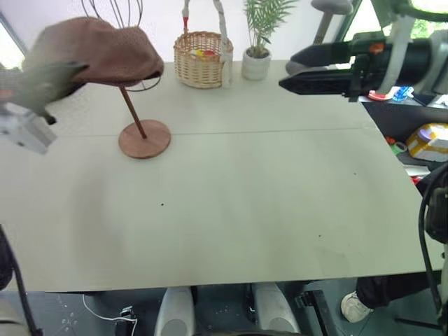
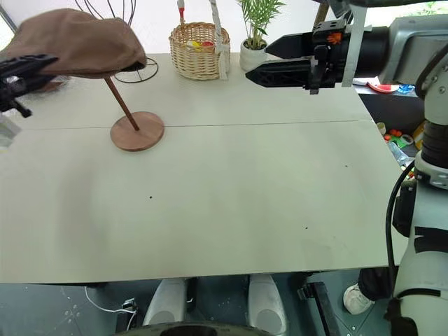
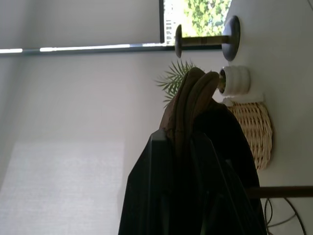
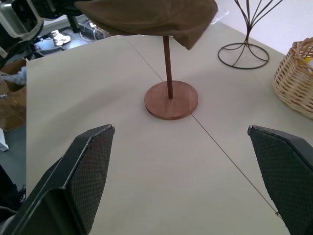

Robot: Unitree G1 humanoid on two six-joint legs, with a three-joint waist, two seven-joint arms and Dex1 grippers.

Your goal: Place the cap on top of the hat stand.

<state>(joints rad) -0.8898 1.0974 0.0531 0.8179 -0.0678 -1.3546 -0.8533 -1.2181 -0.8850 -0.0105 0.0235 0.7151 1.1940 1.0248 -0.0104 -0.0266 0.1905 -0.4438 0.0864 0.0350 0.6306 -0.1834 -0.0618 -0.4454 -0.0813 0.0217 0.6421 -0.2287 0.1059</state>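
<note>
Brown cloth is pinched between my left gripper's (image 3: 183, 147) closed fingers: I am holding the cap (image 1: 98, 50) by its edge over the stand (image 1: 140, 126), its dome covering the rod's top. I am judging that it needs centring on the hidden top disc before I let go, lowering level so it does not slide off. My right gripper (image 4: 188, 171) is hanging spread wide and empty, aimed at the base, near the basket (image 1: 201, 59).

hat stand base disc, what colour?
Reddish-brown wood. The hat stand base shows best in the right wrist view, on the pale table.
</note>
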